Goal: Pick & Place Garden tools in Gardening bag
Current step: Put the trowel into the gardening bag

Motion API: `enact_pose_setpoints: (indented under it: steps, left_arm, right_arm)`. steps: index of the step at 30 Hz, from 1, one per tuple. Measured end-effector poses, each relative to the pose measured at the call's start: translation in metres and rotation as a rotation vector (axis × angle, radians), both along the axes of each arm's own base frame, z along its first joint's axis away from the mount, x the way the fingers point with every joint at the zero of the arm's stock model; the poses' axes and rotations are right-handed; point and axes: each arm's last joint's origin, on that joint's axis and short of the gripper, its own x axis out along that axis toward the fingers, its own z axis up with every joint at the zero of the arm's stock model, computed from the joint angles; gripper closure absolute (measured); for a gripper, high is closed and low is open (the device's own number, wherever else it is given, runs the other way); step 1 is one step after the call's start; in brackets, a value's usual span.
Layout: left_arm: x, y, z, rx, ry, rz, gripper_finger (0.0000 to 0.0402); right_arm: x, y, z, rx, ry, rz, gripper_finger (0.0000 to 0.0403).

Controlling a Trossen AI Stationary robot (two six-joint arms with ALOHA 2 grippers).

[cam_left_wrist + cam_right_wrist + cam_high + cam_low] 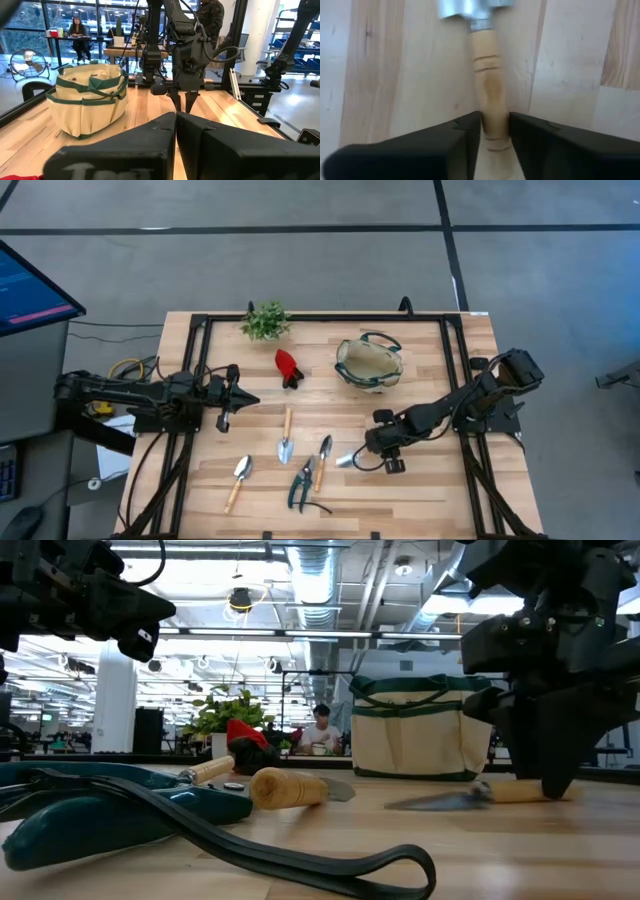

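Observation:
A small trowel with a silver head (pixel 346 461) and a light wooden handle (pixel 489 75) lies flat on the wooden table. My right gripper (pixel 374 456) has come down on it from above and is shut on its handle. The beige gardening bag (pixel 368 364) with green trim stands upright behind it, toward the far edge. More garden tools lie flat to the left: two trowels (pixel 285 438) (pixel 322 461), a third (pixel 238 480), dark pruners (pixel 301 490) and a red-and-black tool (pixel 288 367). My left gripper (pixel 246 400) waits shut at the table's left, pointing level. My right gripper pinches the trowel's wooden handle (pixel 494 117) between its two fingers (pixel 465 132), toward the handle's free end. The fingers come steeply from above, one on each side of the handle, lying across it. The trowel lies flat on the table (pixel 470 799).
A green potted plant (pixel 266 320) stands at the far edge, left of the bag. A black frame (pixel 200 330) runs along the table's sides. People sit in the room beyond the table. Bare wood lies between the bag and my right gripper.

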Motion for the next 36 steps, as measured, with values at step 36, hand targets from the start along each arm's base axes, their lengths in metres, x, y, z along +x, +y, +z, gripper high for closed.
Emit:
enact_pose_setpoints:
  steps: [36]
  left_arm:
    - [0.000,0.000,0.000,0.000,0.000,0.000,0.0400]
  right_arm:
    - [-0.058,-0.042,0.137,-0.009,-0.589,-0.231,0.0354]
